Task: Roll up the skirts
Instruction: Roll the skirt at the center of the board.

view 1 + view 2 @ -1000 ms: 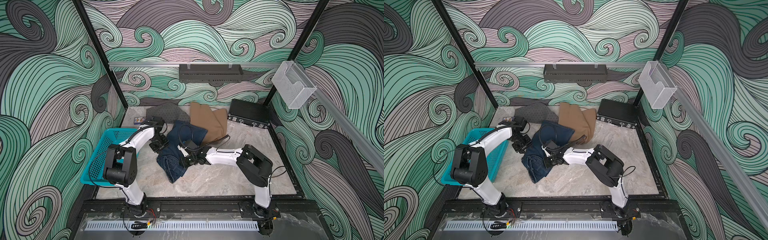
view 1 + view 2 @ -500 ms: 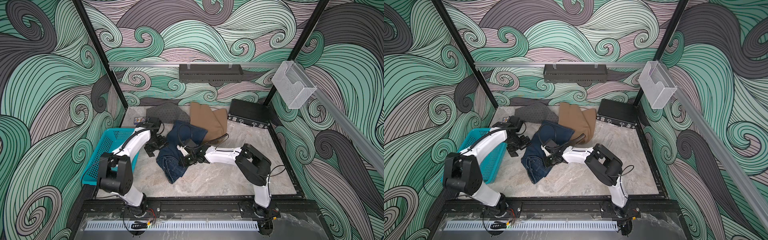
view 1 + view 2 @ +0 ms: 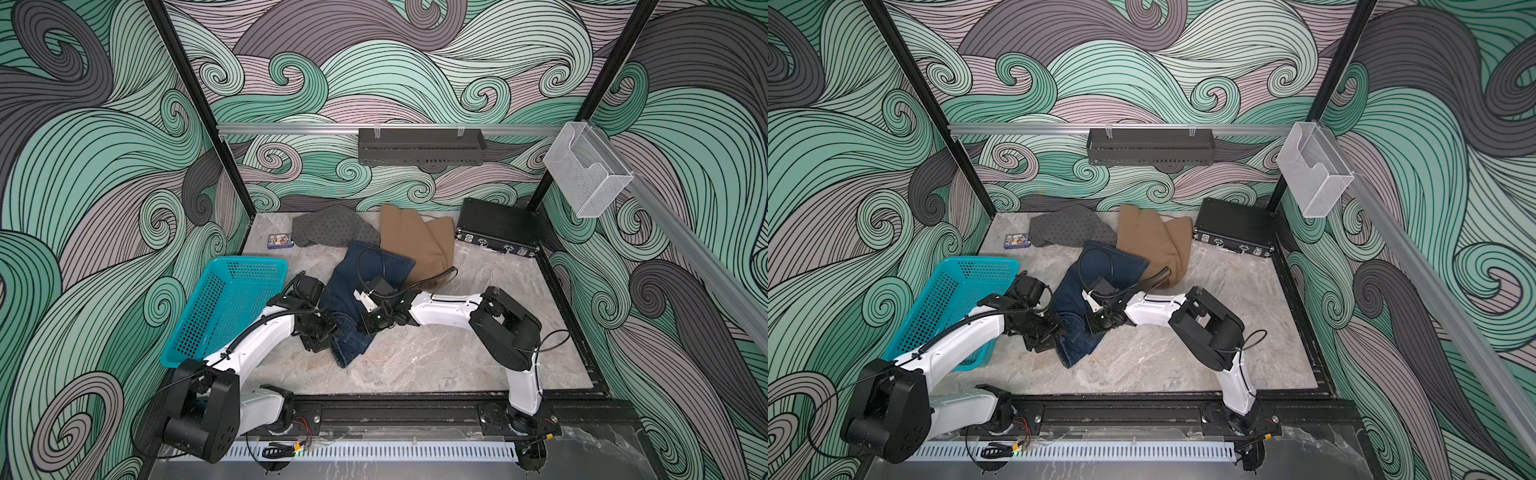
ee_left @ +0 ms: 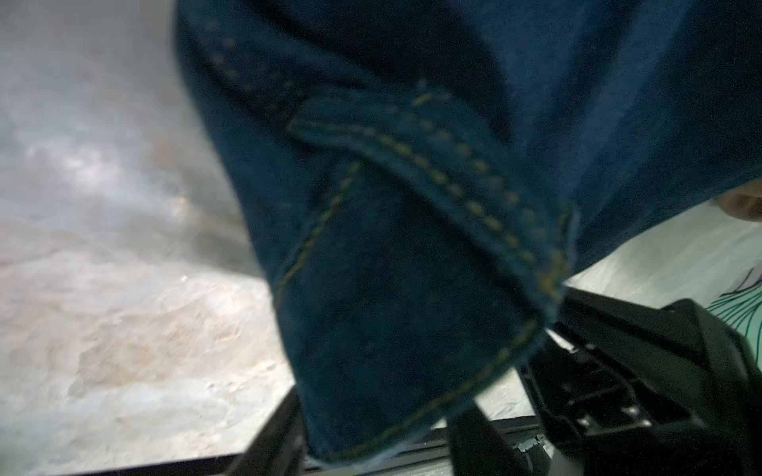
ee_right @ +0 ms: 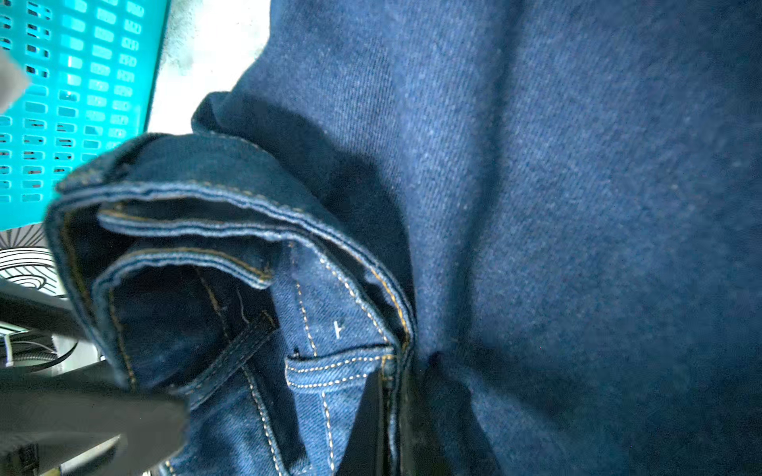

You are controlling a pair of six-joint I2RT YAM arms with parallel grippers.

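The marbled tabletop (image 3: 457,353) carries a crumpled denim skirt (image 3: 399,266) at its middle. Behind it, touching it, lie a grey dotted skirt (image 3: 332,226) and a tan skirt (image 3: 415,237). A black case (image 3: 494,226) sits in the far right corner, a teal basket (image 3: 249,261) along the left edge, and a small printed box (image 3: 280,241) beside the grey skirt.

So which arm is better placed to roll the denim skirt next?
Right, probably. The right gripper is shut on the bunched near end of the denim skirt, ready to turn it over. The left gripper sits at the same end with cloth between its jaws, but its grip is unclear.
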